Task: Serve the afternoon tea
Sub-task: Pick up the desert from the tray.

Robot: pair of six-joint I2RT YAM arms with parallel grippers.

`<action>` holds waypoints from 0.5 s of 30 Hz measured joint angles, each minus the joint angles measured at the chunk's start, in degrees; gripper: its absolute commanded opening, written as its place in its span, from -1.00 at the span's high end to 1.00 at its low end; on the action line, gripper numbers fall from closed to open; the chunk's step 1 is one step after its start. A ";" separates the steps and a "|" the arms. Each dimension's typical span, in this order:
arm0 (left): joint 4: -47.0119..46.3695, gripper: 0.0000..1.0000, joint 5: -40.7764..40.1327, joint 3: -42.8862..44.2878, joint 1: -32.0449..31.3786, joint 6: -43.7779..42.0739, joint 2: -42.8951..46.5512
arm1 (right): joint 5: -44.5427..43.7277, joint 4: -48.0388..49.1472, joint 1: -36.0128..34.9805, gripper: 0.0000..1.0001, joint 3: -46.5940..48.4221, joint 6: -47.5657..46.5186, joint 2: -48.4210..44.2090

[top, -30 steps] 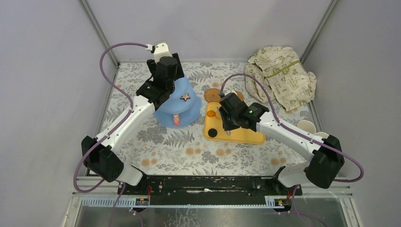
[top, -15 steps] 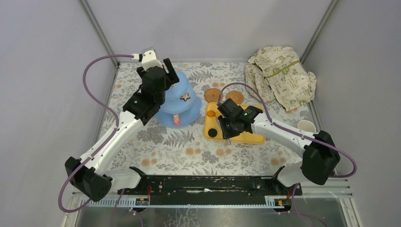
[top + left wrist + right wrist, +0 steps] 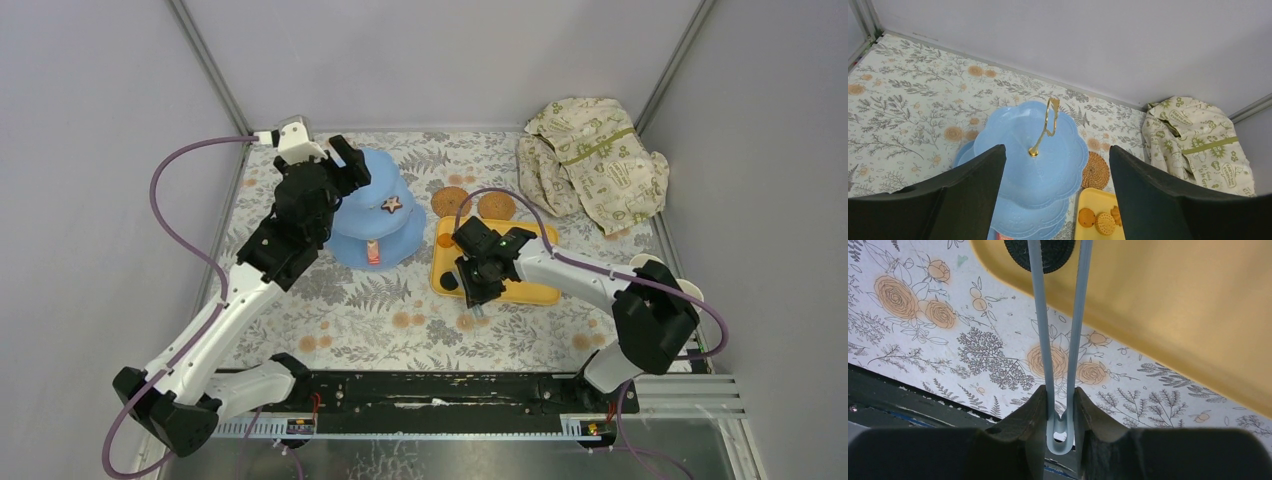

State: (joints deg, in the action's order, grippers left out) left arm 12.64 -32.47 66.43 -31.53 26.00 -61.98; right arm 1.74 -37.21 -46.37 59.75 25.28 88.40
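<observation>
right gripper (image 3: 1060, 405), clamped on the tongs (image 3: 1040, 340), should next pinch the dark biscuit (image 3: 1040, 252); left gripper (image 3: 1055, 155) gapes over the stand (image 3: 1013, 150).

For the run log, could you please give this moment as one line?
left gripper open by stand | right gripper shut on tongs, over dark biscuit on tray

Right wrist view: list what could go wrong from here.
1. The right claw pinches the tongs at their hinge end, and their arms cross the dark biscuit near the yellow tray edge; a grab might miss or push it off.
2. The left claw hangs open near the gold handle; dropping carelessly could knock the stand.
</observation>
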 measured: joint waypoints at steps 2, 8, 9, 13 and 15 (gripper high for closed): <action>-0.22 -0.66 0.17 -0.07 0.00 0.04 0.52 | 0.55 0.28 -0.20 0.40 0.00 0.22 0.98; -0.59 -0.68 0.55 -1.03 0.00 0.00 1.46 | 1.86 0.28 -0.55 0.39 0.07 0.59 3.26; -0.61 -0.69 0.55 -1.22 0.00 0.00 1.60 | 2.14 0.28 -0.55 0.38 0.09 0.66 3.43; -0.66 -0.70 0.55 -1.38 0.00 -0.09 1.79 | 2.23 0.24 -0.70 0.38 0.28 0.76 3.54; -0.68 -0.70 0.55 -1.38 0.00 -0.15 1.88 | 1.77 0.11 -0.74 0.37 0.79 0.92 3.54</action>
State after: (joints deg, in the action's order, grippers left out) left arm 11.97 -31.92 65.06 -31.53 25.85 -60.10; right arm 3.51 -37.10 -47.11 60.53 26.20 91.94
